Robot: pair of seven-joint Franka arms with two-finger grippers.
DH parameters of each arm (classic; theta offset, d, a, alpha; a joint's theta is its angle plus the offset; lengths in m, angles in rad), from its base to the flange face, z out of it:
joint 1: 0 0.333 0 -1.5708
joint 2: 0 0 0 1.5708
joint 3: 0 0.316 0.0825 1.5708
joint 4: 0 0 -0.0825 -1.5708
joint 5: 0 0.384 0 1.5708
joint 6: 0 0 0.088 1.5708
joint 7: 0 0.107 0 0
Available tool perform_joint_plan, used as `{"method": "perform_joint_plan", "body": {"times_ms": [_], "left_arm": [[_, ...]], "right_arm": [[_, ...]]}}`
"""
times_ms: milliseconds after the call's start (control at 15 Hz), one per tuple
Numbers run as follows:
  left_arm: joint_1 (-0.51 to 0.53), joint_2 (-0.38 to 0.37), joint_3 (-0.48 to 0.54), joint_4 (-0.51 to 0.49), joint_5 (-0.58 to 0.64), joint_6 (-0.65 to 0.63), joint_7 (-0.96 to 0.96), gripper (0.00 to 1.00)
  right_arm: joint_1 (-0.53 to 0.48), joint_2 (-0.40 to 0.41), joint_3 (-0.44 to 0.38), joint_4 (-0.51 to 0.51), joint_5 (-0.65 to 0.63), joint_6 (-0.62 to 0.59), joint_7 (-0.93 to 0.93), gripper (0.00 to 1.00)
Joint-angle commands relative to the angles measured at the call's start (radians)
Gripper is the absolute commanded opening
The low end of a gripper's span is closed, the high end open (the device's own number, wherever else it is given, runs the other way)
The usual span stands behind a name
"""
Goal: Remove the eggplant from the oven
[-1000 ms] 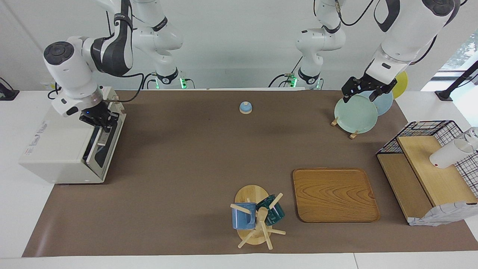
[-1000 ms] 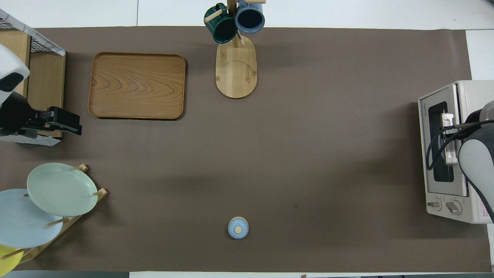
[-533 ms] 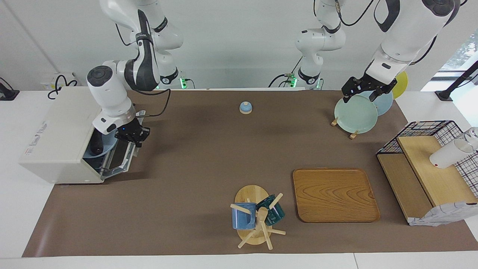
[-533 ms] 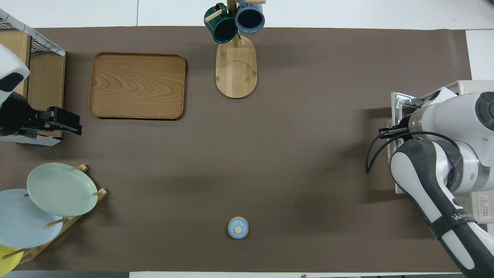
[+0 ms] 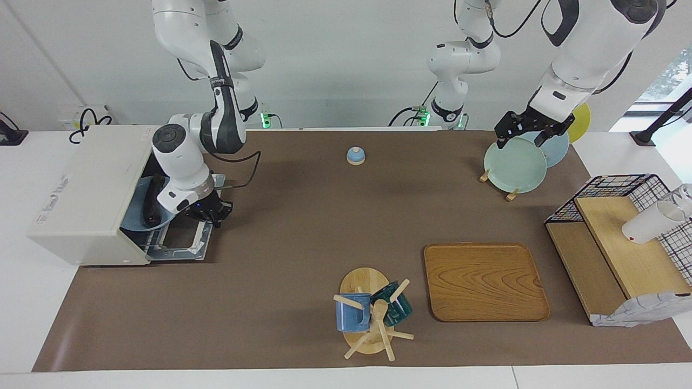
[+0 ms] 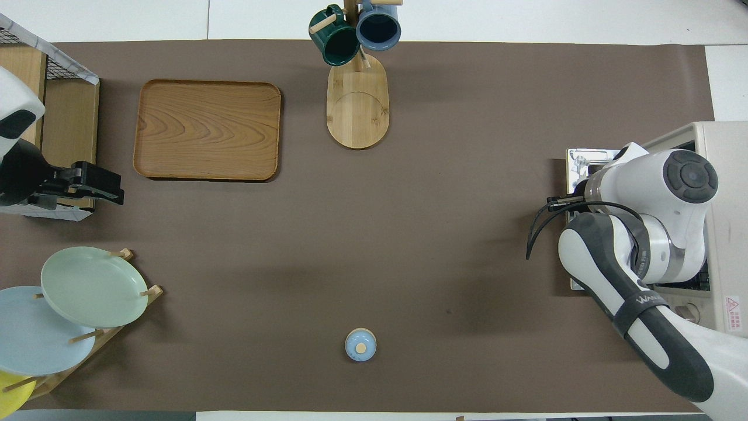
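Note:
The cream oven (image 5: 81, 189) stands at the right arm's end of the table; it also shows in the overhead view (image 6: 721, 175). Its door (image 5: 181, 240) lies folded down flat. Inside, the dark eggplant (image 5: 151, 202) lies on a light blue plate (image 5: 132, 219). My right gripper (image 5: 209, 212) is at the door's outer edge, shut but not holding the handle. In the overhead view my right arm hides the eggplant. My left gripper (image 5: 521, 135) waits open and empty in the air near the plate rack.
A plate rack (image 5: 513, 165) holds green, blue and yellow plates. A blue bell (image 5: 356, 155) sits near the robots. A mug tree (image 5: 373, 313), a wooden tray (image 5: 484, 281) and a wire-and-wood shelf (image 5: 616, 254) stand farther from the robots.
My right gripper has moved the oven door from nearly closed down to flat. The plate with the eggplant has come into sight. The left arm has not moved.

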Motion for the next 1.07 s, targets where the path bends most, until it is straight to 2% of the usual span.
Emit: {"method": "perform_joint_plan", "body": {"times_ms": [0, 133, 200, 267, 333, 400, 667, 1000], "left_arm": [[0.011, -0.002, -0.011, -0.001, 0.016, -0.014, 0.002, 1.0], [0.011, -0.002, -0.011, -0.001, 0.016, -0.014, 0.002, 1.0], [0.011, -0.002, -0.011, -0.001, 0.016, -0.014, 0.002, 1.0], [0.011, -0.002, -0.011, -0.001, 0.016, -0.014, 0.002, 1.0], [0.011, -0.002, -0.011, -0.001, 0.016, -0.014, 0.002, 1.0], [0.011, -0.002, -0.011, -0.001, 0.016, -0.014, 0.002, 1.0], [0.011, -0.002, -0.011, -0.001, 0.016, -0.014, 0.002, 1.0], [0.011, -0.002, -0.011, -0.001, 0.016, -0.014, 0.002, 1.0]], "right_arm": [[0.019, 0.006, -0.001, 0.014, 0.029, 0.007, 0.07, 0.0], [0.031, 0.006, 0.045, 0.044, 0.03, -0.034, 0.141, 0.0], [0.031, 0.003, 0.05, 0.089, 0.029, -0.104, 0.161, 0.0], [0.031, -0.002, 0.05, 0.136, 0.029, -0.173, 0.163, 0.07], [0.03, -0.008, 0.048, 0.182, 0.014, -0.244, 0.164, 0.36], [0.027, -0.023, 0.044, 0.213, 0.0, -0.302, 0.164, 0.4], [-0.05, -0.077, 0.038, 0.21, -0.117, -0.407, 0.161, 0.42], [-0.128, -0.111, 0.041, 0.118, -0.123, -0.361, 0.095, 0.42]]}}
